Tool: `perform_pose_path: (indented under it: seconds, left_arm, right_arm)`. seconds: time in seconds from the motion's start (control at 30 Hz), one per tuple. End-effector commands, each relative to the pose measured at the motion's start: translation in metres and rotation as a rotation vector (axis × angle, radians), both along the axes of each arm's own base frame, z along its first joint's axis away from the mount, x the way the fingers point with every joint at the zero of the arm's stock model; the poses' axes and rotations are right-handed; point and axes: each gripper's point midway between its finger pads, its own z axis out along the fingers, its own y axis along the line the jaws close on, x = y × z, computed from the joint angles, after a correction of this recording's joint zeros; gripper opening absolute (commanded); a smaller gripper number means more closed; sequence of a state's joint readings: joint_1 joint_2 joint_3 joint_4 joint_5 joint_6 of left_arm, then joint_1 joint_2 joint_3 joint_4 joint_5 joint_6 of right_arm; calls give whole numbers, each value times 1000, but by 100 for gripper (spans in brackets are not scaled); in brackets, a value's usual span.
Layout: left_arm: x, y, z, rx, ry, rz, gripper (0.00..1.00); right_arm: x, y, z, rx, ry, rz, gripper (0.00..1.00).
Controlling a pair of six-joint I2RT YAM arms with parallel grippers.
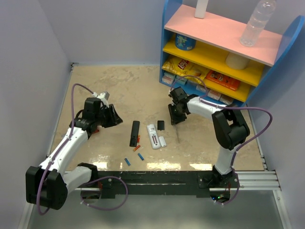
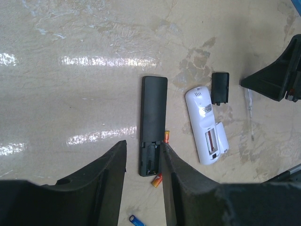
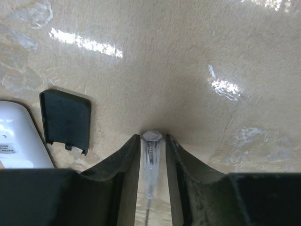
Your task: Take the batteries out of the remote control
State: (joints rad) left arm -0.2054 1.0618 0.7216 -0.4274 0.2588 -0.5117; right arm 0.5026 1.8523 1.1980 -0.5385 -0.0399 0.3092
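Note:
The black remote (image 1: 135, 133) lies face down with its battery bay open and empty (image 2: 151, 160). The white remote (image 1: 153, 136) lies beside it with its bay open; a reddish strip shows inside (image 2: 211, 141). Two orange-red batteries (image 2: 166, 136) (image 2: 156, 179) lie against the black remote. Two blue batteries (image 1: 127, 161) (image 1: 141, 156) lie nearer the front. My left gripper (image 2: 143, 143) is open and hovers to the left of the black remote. My right gripper (image 3: 153, 137) is opening around a clear-handled screwdriver (image 3: 151, 157) at table level.
A black cover plate (image 3: 66, 120) lies by the white remote's far end, and a white cover plate (image 1: 162, 141) lies at its right side. A blue shelf unit (image 1: 224, 52) with snacks stands at the back right. Walls close in the left and back.

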Motion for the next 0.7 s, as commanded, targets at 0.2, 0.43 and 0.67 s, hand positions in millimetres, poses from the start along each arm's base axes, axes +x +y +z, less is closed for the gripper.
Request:
perform_pose_path:
  seconds: [0.2,0.43,0.67]
  left_arm:
    - [0,-10,23,-45,-112,-60,51]
    - [-4,-24,65,-133,-278,-134,100]
    - [-17,-36,125,-211,-543,-229,100]
  right_arm:
    - [14,0,39,41,-129,4,41]
    - [2,0,106,130,-257,41,98]
    - [-35,-1,202,360,-510,71,98]
